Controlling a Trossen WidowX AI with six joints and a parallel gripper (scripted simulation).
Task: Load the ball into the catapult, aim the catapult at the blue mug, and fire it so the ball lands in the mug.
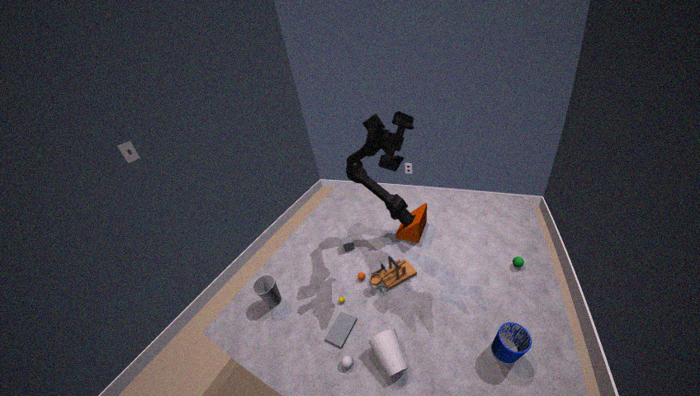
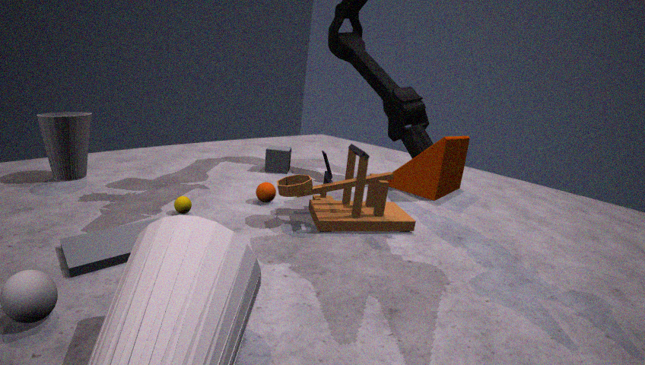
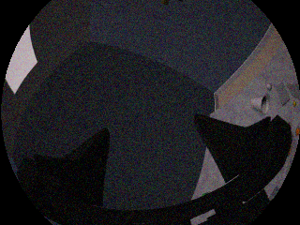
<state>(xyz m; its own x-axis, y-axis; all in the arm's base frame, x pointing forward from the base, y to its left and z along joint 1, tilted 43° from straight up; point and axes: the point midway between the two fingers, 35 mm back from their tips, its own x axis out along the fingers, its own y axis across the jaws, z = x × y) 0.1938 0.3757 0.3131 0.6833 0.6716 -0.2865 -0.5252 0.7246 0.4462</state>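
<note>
The wooden catapult (image 1: 404, 275) (image 2: 366, 224) stands on the floor with its throwing arm lowered; no ball shows in its cup. An orange ball (image 1: 361, 275) (image 2: 265, 192) lies just beyond the cup end. A smaller yellow ball (image 1: 341, 299) (image 2: 182, 204) lies farther off. The blue mug (image 1: 508, 354) stands upright at the front right in the top view, its opening up. My gripper (image 1: 398, 141) (image 3: 152, 126) is open and empty, raised high above the floor, far from the balls and catapult. It is out of view in the exterior view.
A white cup (image 1: 388, 351) (image 2: 181, 289) lies on its side near a white ball (image 1: 347, 362) (image 2: 29, 296) and a grey slab (image 1: 341, 329) (image 2: 94, 253). A grey cup (image 1: 271, 294) (image 2: 68, 147), dark cube (image 1: 348, 247) (image 2: 277, 160) and green ball (image 1: 517, 261) stand apart.
</note>
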